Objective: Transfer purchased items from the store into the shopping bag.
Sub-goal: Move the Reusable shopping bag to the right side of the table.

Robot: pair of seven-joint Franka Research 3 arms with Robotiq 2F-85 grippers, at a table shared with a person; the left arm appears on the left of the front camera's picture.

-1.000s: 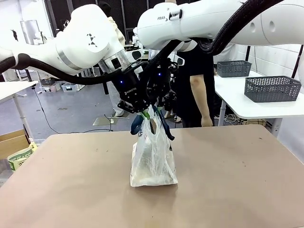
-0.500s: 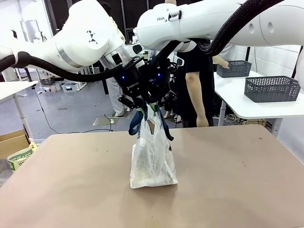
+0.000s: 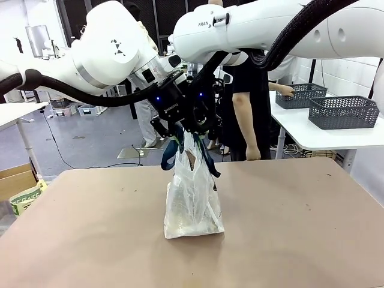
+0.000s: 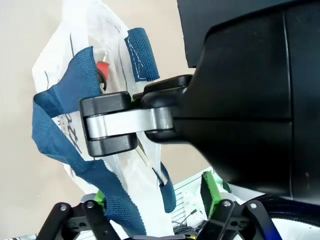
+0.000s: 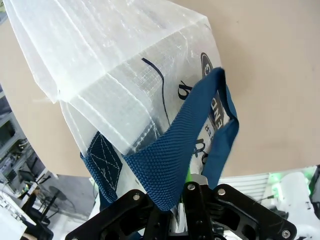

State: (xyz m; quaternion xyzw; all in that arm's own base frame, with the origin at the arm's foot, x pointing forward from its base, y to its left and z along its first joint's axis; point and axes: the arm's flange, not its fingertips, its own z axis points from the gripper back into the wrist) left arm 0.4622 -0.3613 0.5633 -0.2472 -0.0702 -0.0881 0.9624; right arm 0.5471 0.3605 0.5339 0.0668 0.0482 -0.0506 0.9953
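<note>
Right gripper (image 5: 188, 192): jaws closed flat on a navy strap handle (image 5: 192, 142) of the shopping bag (image 3: 192, 198), and we see no gap between the pads. Left gripper (image 4: 155, 193): jaws wide apart with green pads (image 4: 210, 186) either side of the bag's mouth. The other navy strap (image 4: 75, 150) runs past one finger, but we can't tell whether it touches. Both grippers meet right above the bag top. The bag hangs upright from the held handle, its base resting on the tan table (image 3: 300, 228). Inside the bag a red-tipped stick (image 4: 102, 68) shows near the mouth, and a pale yellowish mass (image 3: 193, 227) sits at the bottom. Behind the bag a person (image 3: 243, 90) stands with one hand (image 3: 287, 91) at a dark grey basket (image 3: 306, 96).
</note>
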